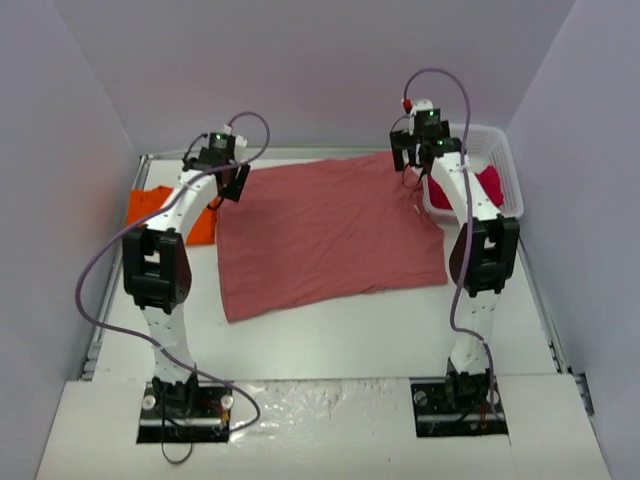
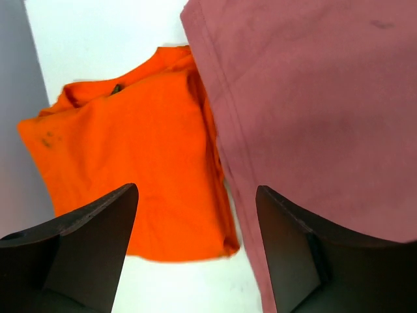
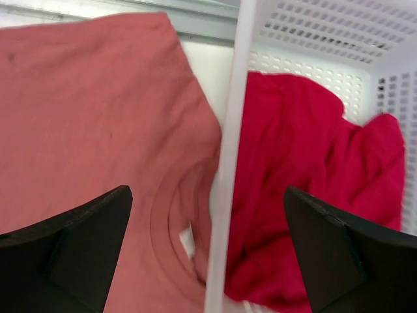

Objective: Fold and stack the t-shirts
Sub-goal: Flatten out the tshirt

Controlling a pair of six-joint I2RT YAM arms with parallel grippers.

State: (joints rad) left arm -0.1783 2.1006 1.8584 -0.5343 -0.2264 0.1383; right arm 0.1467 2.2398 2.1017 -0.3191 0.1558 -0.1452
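**Brick-red tee spread flat, both hands open over its far corners**

The brick-red t-shirt was the biggest thing I saw. It lay spread nearly flat across the middle of the white table, roughly rectangular, with a few soft wrinkles. Through the right wrist camera I could see its round collar and a small white label inside, right up against the basket's wall.

The white perforated basket stood at the far right corner of the table. It held the crimson-pink t-shirt, bunched and crumpled rather than folded.

The orange t-shirt sat on the table at the far left, folded into a compact block. Its right edge met the brick-red tee's hem, though I could not tell which cloth lay on top there.

The left gripper hung over that seam with its fingers spread apart and nothing between them. The right gripper hovered over the basket's rim beside the collar, jaws wide and empty.
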